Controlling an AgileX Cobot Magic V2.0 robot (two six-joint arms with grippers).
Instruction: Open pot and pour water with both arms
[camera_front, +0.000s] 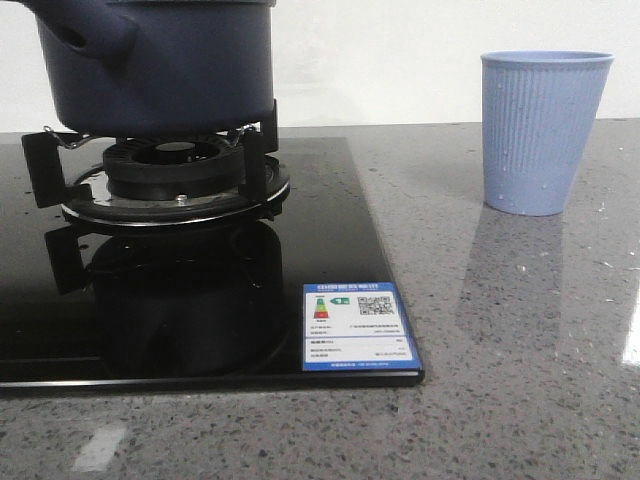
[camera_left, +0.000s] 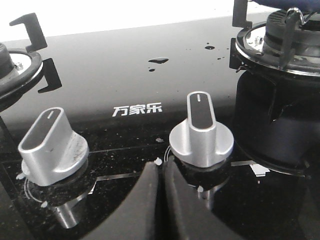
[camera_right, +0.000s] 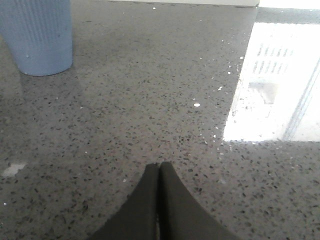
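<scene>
Two end effectors sit closed and empty: the left end effector (camera_left: 161, 172) low over the black glass hob (camera_front: 330, 240) just before a silver knob (camera_left: 201, 134), the right end effector (camera_right: 159, 172) above bare table (camera_right: 165, 90), so nothing is gripped yet. The pot (camera_front: 160, 60) rests on the burner stand (camera_front: 170, 180) toward the table's far left edge, where it can be steadied. The ribbed cup (camera_front: 545, 130) stands apart toward the far right, probably ready to receive water.
</scene>
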